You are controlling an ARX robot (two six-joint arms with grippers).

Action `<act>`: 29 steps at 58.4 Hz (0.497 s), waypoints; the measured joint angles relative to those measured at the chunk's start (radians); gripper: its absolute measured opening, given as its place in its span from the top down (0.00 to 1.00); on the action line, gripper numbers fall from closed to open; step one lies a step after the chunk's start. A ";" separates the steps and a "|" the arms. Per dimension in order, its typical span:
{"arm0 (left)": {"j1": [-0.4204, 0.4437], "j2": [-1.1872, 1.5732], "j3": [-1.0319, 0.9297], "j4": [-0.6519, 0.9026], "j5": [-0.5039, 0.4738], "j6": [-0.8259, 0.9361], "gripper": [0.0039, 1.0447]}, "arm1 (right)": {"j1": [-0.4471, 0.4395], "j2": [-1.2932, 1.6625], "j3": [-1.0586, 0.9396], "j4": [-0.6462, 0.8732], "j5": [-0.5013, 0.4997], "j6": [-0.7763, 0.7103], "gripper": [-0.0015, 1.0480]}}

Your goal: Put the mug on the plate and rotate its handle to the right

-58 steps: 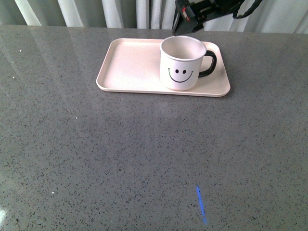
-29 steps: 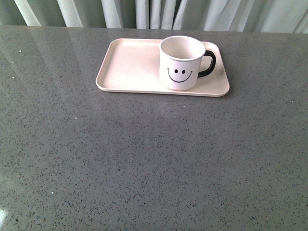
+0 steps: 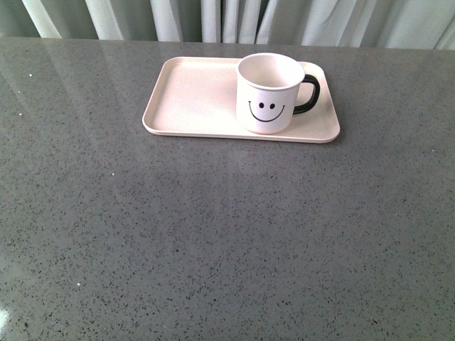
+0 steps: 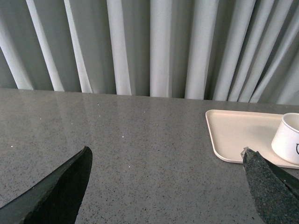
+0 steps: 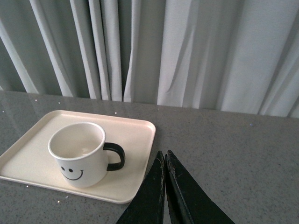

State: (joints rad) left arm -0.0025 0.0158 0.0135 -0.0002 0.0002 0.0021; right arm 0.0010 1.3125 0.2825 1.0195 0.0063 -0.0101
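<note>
The white mug (image 3: 269, 92) with a black smiley face stands upright on the right half of the pale pink plate (image 3: 192, 96). Its black handle (image 3: 308, 96) points right. Neither gripper shows in the front view. In the right wrist view the mug (image 5: 78, 155), its handle (image 5: 115, 156) and the plate (image 5: 135, 154) lie beside my right gripper (image 5: 164, 154), which is shut, empty and apart from the plate. In the left wrist view my left gripper (image 4: 166, 156) is open and empty over bare table, with the plate (image 4: 233, 135) and part of the mug (image 4: 287, 137) off to one side.
The grey speckled table (image 3: 213, 234) spreads wide in front of the plate. Pale curtains (image 3: 213, 18) hang behind the table's far edge.
A dark arm part seen above the mug two seconds ago has left the front view. A blue streak on the table near the front is gone too. Mug and plate have not moved.
</note>
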 joint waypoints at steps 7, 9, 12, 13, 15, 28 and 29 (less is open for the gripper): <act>0.000 0.000 0.000 0.000 0.000 0.000 0.09 | 0.000 -0.075 -0.059 -0.016 -0.005 0.000 0.98; 0.000 0.000 0.000 0.000 0.000 0.000 0.09 | 0.000 -0.096 -0.073 -0.023 -0.005 0.000 0.98; 0.000 0.000 0.000 0.000 0.000 0.000 0.09 | 0.000 -0.123 -0.092 -0.032 -0.004 0.000 0.98; 0.000 0.000 0.000 0.000 0.000 0.000 0.09 | 0.000 -0.137 -0.099 -0.037 -0.004 0.000 0.98; 0.000 0.000 0.000 0.000 0.000 0.000 0.09 | 0.000 -0.156 -0.112 -0.045 -0.004 0.000 0.98; 0.000 0.000 0.000 0.000 0.000 0.000 0.09 | 0.000 -0.230 -0.204 -0.041 -0.005 0.000 0.98; 0.000 0.000 0.000 0.000 0.000 0.000 0.09 | 0.000 -0.246 -0.208 -0.051 -0.005 0.000 0.98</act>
State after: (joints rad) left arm -0.0025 0.0158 0.0135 -0.0002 0.0002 0.0021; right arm 0.0006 1.0668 0.0742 0.9684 0.0013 -0.0101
